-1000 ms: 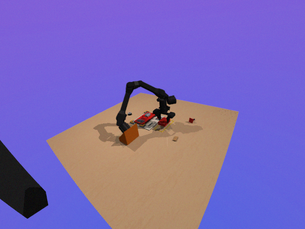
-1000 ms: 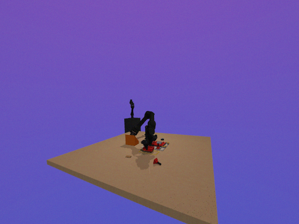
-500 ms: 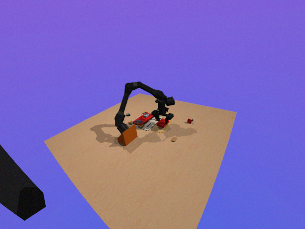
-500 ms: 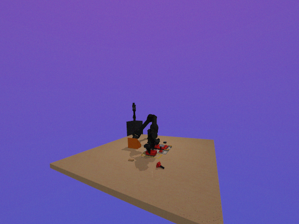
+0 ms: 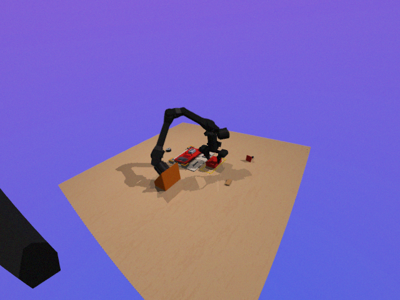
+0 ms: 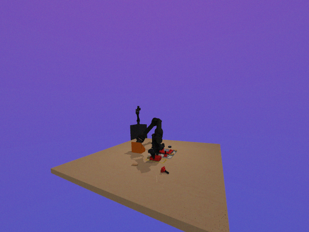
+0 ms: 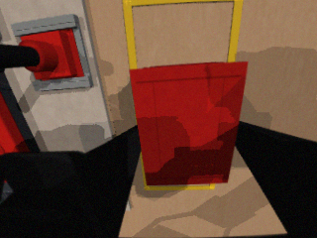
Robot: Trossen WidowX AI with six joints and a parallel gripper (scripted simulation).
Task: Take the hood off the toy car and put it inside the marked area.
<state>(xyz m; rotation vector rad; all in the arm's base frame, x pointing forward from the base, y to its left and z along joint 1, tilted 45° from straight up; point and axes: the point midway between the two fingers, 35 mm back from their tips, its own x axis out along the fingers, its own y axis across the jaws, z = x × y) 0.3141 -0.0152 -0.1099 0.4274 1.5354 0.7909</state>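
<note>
Non-task items, located off the hand point(image 5: 213, 159):
- Orange wedge point(image 5: 167, 177) standing on the tan desk point(image 5: 194, 232), well apart from the hand, camera-left in the top view.
- Small red piece with a black stub point(image 5: 249, 158), lying on the opposite side, apart.
- Small tan block point(image 5: 228, 182), near, toward the top camera.
- Tiny dark round part point(image 5: 168, 149) beyond the wedge, possibly a wheel, too small to confirm.
- Black faceted bar point(image 5: 22, 245), far off in the frame corner.
- Dark square panel point(image 6: 137, 131) with a thin mast, behind the desk.
</note>
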